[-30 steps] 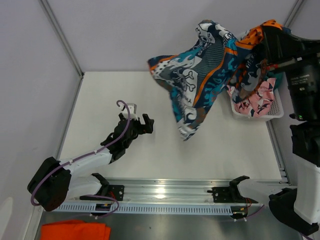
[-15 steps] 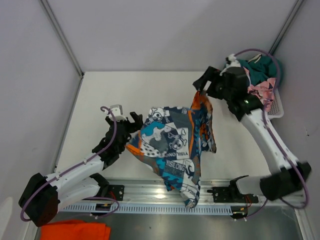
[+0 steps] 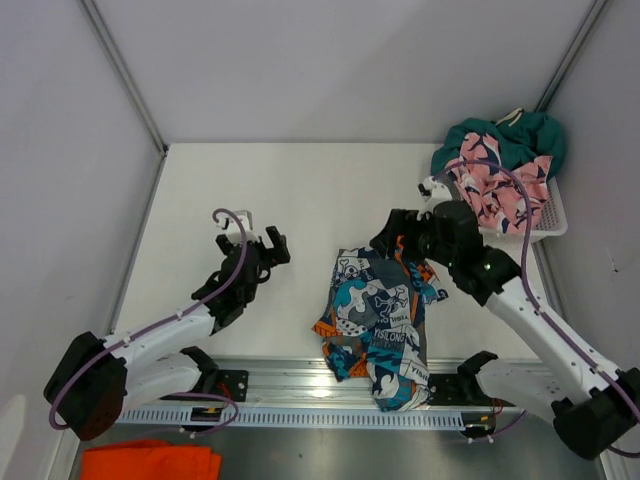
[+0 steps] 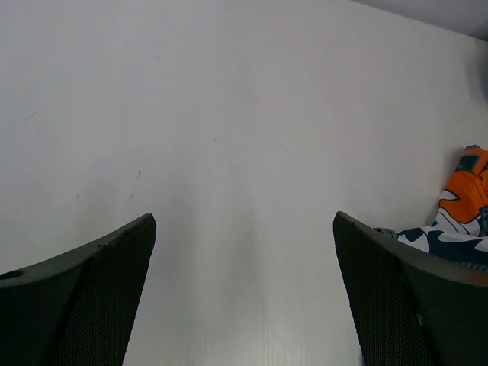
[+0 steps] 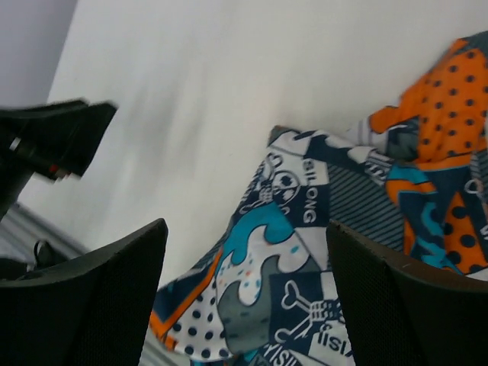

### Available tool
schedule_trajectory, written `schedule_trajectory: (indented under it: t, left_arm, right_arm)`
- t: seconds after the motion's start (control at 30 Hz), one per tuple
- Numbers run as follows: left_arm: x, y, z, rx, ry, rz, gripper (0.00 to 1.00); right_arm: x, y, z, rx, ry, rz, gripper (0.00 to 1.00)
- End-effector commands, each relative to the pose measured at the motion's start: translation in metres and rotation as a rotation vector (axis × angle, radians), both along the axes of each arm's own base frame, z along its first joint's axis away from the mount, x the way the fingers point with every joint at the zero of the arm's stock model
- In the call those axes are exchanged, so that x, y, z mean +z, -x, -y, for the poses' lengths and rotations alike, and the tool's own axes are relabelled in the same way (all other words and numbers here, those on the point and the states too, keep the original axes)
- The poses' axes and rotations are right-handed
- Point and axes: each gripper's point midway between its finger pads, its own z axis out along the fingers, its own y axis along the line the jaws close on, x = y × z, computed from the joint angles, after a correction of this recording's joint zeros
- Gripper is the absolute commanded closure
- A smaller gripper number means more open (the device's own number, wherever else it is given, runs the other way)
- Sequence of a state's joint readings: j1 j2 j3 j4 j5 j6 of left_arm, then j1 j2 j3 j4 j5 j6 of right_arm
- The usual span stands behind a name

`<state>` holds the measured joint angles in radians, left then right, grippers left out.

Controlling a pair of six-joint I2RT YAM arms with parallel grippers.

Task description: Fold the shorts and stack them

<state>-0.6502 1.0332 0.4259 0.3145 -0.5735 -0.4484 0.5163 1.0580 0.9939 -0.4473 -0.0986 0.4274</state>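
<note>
White table (image 3: 300, 180) bears the crumpled graphic shorts (image 3: 380, 310).

Soft cloth of the graphic-print shorts (image 3: 378, 315), smooth matt table (image 3: 300, 190), white plastic mesh basket (image 3: 556, 215), shiny metal rail (image 3: 320, 380).

Blue-orange-white skull-print shorts (image 3: 378, 318); pink navy-patterned shorts (image 3: 487, 190); plain teal shorts (image 3: 500, 140); orange cloth (image 3: 150, 462)

White mesh basket (image 3: 556, 226), orange cloth (image 3: 150, 463)
</note>
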Motion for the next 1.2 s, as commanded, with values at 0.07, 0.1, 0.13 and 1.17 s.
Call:
schedule_trajectory:
  t: [0.07,0.1,0.13,1.17]
  left_arm:
    - [0.02,-0.01,0.006,0.021,0.06,0.029,0.01]
    - [0.021,-0.011,0.007,0.023,0.06,0.028,0.01]
    - [0.019,-0.011,0.005,0.03,0.06,0.022,0.01]
    - [0.072,0.026,0.065,-0.425,0.24,0.252,0.01]
  right_arm:
    - [-0.033,0.068,-0.04,0.249,0.062,-0.015,0.14]
    - [-0.042,0.078,-0.045,0.28,0.087,-0.018,0.14]
    - [-0.046,0.087,-0.051,0.303,0.105,-0.007,0.14]
    - [-0.048,0.086,-0.142,0.406,0.231,0.259,1.0]
